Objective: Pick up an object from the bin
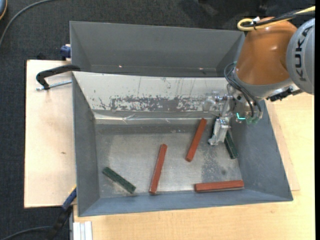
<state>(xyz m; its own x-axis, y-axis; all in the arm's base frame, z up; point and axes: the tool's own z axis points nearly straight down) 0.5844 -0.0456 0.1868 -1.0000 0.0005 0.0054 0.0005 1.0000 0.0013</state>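
Green bar (119, 180) far left of hand, red bar (158, 168) nearer, both loose. Slanted red bar (196, 140) just left of hand (218, 136). Hand low, probably to grasp; opening can't tell, nothing visibly held. Dark green bar (230, 147) just right, likely target.

The hand (218, 134) hides a green stick's (231, 148) upper end.

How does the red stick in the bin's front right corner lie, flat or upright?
Flat: the red stick lies full length on the bin floor.
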